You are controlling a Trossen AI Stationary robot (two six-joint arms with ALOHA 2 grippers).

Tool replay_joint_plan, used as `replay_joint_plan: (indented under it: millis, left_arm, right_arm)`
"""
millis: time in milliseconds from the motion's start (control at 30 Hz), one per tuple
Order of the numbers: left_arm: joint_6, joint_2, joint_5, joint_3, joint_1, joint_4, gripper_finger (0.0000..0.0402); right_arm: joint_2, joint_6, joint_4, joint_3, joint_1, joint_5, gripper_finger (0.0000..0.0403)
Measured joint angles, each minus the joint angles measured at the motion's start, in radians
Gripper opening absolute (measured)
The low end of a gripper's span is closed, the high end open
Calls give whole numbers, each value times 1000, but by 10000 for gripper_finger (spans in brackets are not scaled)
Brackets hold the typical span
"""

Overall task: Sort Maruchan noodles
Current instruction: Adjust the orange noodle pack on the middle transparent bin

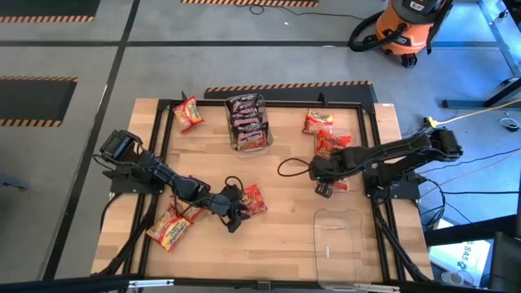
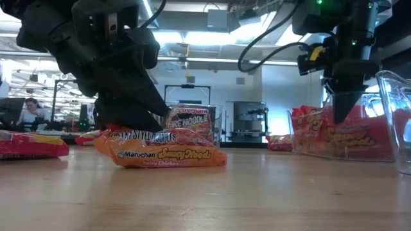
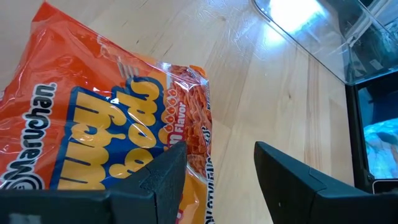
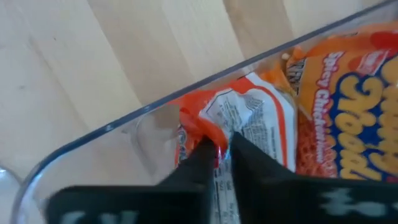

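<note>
A far clear bin (image 1: 249, 143) holds dark packets (image 1: 247, 114). The right gripper (image 4: 222, 144) pinches an orange packet (image 4: 249, 118) inside another bin (image 4: 124, 121); the left gripper (image 3: 217, 168) gapes.

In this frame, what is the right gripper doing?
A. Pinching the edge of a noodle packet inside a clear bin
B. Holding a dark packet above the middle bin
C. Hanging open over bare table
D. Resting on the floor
A: the right wrist view shows the right gripper with its jaws nearly together on the crinkled edge of an orange noodle packet inside the clear bin.
</note>
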Motion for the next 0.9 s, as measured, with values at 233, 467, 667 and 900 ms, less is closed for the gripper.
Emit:
replay_joint_plan:
  millis: [233, 467, 667, 900]
  left_arm:
    - [0, 0, 0, 0, 0, 0, 185]
    - [0, 0, 0, 0, 0, 1, 185]
    - [-1, -1, -15, 0, 0, 2, 185]
    - [-5, -1, -23, 0, -13, 5, 185]
  right_arm:
    - [-27, -64, -30, 0, 0, 8, 5]
    - [-150, -136, -132, 52, -3, 17, 1]
    - [-200, -313, -131, 42, -124, 12, 0]
    - [-190, -499, -74, 10, -280, -17, 0]
